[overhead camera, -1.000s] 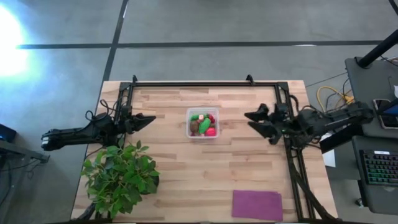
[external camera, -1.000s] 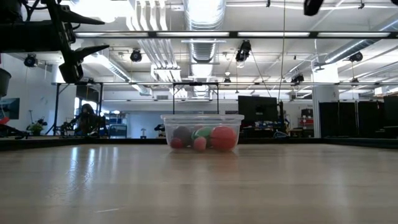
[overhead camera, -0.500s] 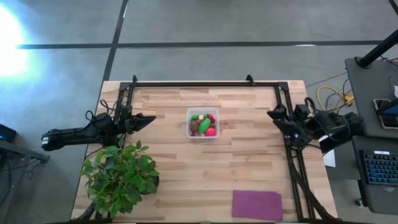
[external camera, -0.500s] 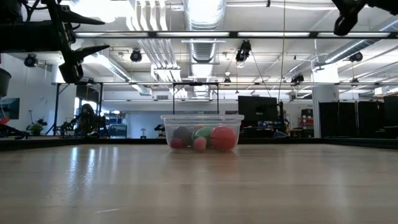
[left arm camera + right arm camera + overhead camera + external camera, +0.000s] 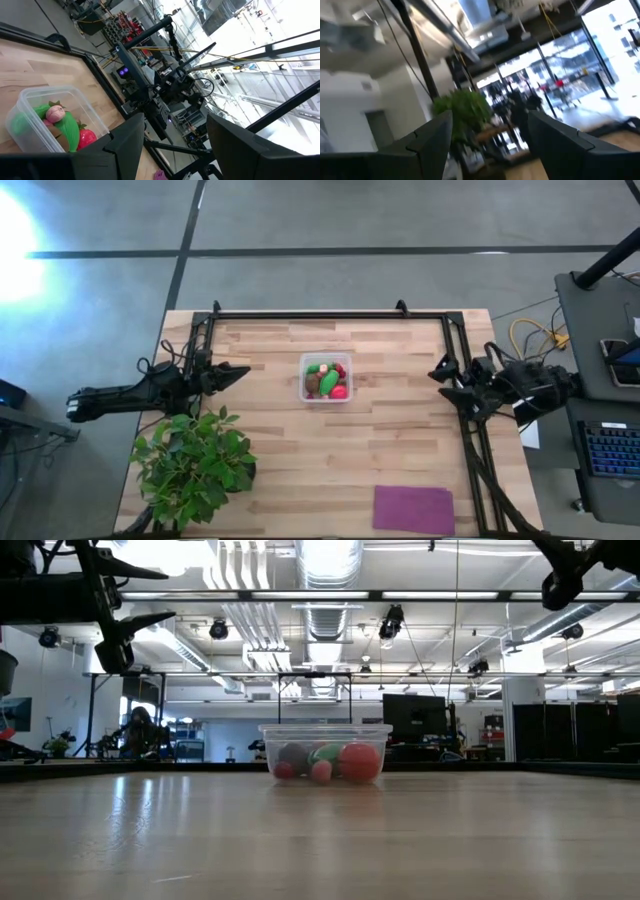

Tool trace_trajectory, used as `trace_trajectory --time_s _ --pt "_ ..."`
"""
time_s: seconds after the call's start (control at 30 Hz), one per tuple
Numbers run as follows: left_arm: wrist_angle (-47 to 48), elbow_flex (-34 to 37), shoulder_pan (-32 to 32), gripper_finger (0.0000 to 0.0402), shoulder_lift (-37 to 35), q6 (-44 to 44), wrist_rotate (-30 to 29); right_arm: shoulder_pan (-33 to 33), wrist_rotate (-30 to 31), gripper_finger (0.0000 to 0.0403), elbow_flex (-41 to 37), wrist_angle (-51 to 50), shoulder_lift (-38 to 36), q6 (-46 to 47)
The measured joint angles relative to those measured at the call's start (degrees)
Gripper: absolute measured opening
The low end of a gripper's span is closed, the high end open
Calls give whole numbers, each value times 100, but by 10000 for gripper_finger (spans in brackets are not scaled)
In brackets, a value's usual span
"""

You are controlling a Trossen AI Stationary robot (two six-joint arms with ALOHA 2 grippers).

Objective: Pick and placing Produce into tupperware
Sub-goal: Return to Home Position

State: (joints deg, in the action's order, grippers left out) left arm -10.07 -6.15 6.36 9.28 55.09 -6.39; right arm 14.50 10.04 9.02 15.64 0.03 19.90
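Observation:
The clear tupperware (image 5: 325,378) stands on its base at the table's middle, also seen in the low view (image 5: 325,753) and the left wrist view (image 5: 47,120). Inside it lie the produce pieces (image 5: 327,379): green oblong ones, red and pink ones, a brown ball. My left gripper (image 5: 238,372) hovers open near the table's left edge, well left of the tupperware and high above the table (image 5: 140,595). My right gripper (image 5: 438,380) is open at the table's right edge, raised and away from the container.
A big leafy green plant (image 5: 192,463) stands at the near left corner, just in front of the left arm. A flat purple mat (image 5: 414,509) lies near the near right edge. A black frame rail (image 5: 330,314) runs along the far and side edges.
My right gripper has drawn back toward the table's right edge, moving away from the tupperware, and in the low view has come lower into the picture. The left arm, the tupperware and the produce have stayed put.

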Motion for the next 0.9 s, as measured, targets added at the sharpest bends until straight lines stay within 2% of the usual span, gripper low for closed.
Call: trace_trajectory --time_s 0.2,0.37,0.67,0.9 --pt "2 0 -1 201 4 0 0 0 33 253 82 -968 11 -47" --pt "2 0 1 201 2 0 0 0 60 251 49 -1261 2 -90" --pt "0 0 1 201 4 -8 0 -2 1037 250 43 -2315 13 700" --pt "2 0 0 201 4 -39 0 0 1102 253 7 -2609 15 690"
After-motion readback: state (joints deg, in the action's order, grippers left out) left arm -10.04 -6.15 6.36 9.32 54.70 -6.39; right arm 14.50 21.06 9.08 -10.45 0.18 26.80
